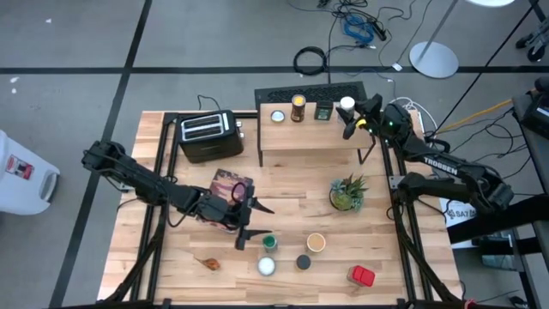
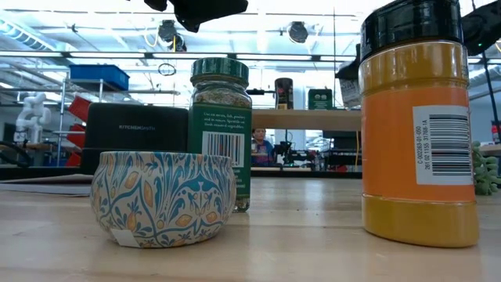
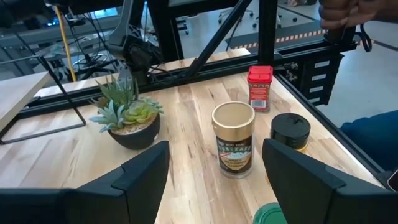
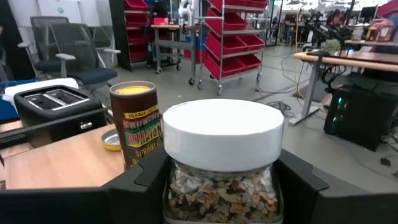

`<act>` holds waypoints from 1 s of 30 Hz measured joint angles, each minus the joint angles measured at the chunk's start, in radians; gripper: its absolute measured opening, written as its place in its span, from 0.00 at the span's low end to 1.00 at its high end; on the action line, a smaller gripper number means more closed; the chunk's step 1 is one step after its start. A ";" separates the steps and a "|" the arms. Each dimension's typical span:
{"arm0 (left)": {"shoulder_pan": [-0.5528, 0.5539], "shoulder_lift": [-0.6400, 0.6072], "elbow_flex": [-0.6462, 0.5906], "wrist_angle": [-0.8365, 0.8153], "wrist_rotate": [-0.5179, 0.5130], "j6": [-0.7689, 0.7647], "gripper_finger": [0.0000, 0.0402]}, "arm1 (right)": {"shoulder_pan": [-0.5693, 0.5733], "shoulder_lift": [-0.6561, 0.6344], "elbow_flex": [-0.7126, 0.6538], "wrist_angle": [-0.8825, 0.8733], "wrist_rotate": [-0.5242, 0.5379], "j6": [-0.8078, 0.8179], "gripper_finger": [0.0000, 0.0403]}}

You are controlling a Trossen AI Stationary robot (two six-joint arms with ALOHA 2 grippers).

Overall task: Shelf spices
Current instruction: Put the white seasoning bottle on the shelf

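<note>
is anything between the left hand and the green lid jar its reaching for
Nothing visible. The left hand hangs open just short of the green-lidded jar, whose lid edge shows between its fingers in the wrist view. The tan-lidded jar stands farther on, beyond it.

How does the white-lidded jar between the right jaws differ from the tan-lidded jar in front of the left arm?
The white-lidded jar sits between the right gripper's jaws over the shelf; the tan-lidded jar stands free on the table. Its lid is white, the other's tan. Its glass shows coarse contents; the tan-lidded jar is wrapped in a label. Both stand upright.
</note>
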 joint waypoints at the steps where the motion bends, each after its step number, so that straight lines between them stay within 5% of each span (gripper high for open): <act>1: 0.000 0.002 0.000 0.003 0.000 0.000 0.67 | 0.000 0.000 -0.006 0.005 0.006 0.000 0.46; 11: 0.000 0.045 0.001 0.052 0.005 -0.001 0.67 | 0.000 0.000 -0.126 0.172 0.052 0.020 0.46; 30: 0.000 0.046 0.001 0.073 0.005 -0.001 0.67 | 0.000 -0.001 -0.165 0.184 0.072 0.005 0.48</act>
